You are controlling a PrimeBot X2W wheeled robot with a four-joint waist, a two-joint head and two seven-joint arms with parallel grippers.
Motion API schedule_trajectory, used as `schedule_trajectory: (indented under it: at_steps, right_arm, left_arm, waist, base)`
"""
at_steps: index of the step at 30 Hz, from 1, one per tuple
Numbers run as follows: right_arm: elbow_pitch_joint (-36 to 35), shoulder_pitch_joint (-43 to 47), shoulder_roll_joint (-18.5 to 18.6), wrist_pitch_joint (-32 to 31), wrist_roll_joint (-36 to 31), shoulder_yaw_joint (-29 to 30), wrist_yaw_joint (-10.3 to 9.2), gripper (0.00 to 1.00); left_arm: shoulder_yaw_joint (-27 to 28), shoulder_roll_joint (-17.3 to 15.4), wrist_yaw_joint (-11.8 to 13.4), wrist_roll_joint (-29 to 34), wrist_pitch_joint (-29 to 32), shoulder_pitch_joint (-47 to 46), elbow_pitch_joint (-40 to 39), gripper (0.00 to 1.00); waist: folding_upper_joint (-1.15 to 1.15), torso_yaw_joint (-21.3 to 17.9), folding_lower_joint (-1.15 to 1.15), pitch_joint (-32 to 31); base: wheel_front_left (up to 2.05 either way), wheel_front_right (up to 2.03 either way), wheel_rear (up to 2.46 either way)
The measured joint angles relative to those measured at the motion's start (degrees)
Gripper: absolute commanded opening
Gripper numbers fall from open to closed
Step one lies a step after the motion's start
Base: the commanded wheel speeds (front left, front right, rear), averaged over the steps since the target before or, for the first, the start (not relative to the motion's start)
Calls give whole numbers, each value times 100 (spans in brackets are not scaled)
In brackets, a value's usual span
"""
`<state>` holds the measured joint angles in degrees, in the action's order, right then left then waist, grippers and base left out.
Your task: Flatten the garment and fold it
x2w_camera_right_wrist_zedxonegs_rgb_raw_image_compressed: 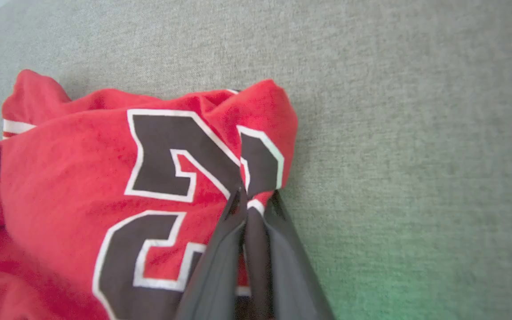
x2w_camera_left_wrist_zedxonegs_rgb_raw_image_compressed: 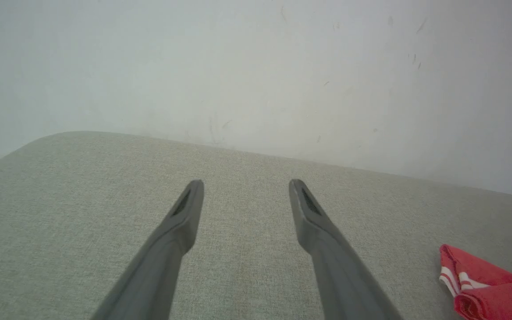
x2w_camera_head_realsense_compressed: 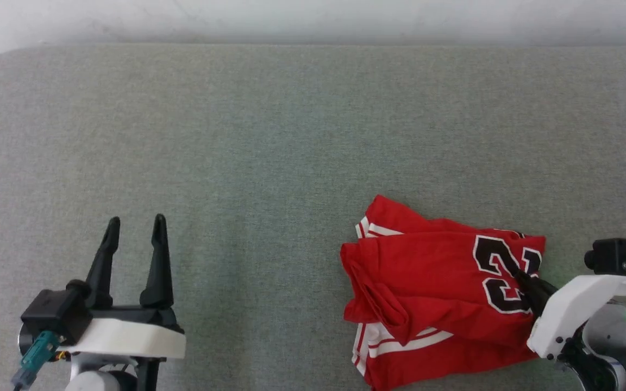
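there, garment [x2w_camera_right_wrist_zedxonegs_rgb_raw_image_compressed: 60,178] fold between right fingers [x2w_camera_right_wrist_zedxonegs_rgb_raw_image_compressed: 216,266]

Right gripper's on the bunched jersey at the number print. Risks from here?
1. The right gripper is shut on the garment at a crumpled, folded-over spot, so it may hold several layers; a pull might drag the whole bundle rather than spread it.
2. The pinch sits at the fingertips, so the fabric could slip out.
3. The left gripper is open, well apart over the grey surface; nothing anchors the far side.

Near right — garment [x2w_camera_head_realsense_compressed: 427,282] on mat [x2w_camera_head_realsense_compressed: 237,136]
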<state>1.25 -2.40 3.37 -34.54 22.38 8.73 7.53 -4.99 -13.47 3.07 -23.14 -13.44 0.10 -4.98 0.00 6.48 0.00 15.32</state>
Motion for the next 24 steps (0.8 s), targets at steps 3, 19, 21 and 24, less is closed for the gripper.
schedule_trajectory:
  at_steps: [3, 19, 21, 24]
  right_arm:
    - [41, -104, -13, -5, -125, 2, 2, 0]
    - [-467, -1609, 1790, -341, -994, -348, 1, 0]
    - [-437, -1827, 2097, -378, -1155, -379, 2, 0]
    - [-372, -2127, 2504, -377, -1352, -335, 2, 0]
  left_arm:
    - [-49, 1, -1, 1, 7, -55, 16, 100]
    - [56, -311, -7, 20, 85, -308, -246, 100]
    - [94, -387, -7, 67, 91, -459, -331, 100]
    - [140, -492, -8, 109, 141, -656, -435, 100]
  waist:
    - [0, 17, 0, -37]
    - [0, -533, 1, 169]
    - [0, -599, 1, 295]
    - [0, -687, 1, 499]
  base:
    - [0, 0, 0]
    - [0, 0, 0]
    - [0, 0, 0]
    - [0, 0, 0]
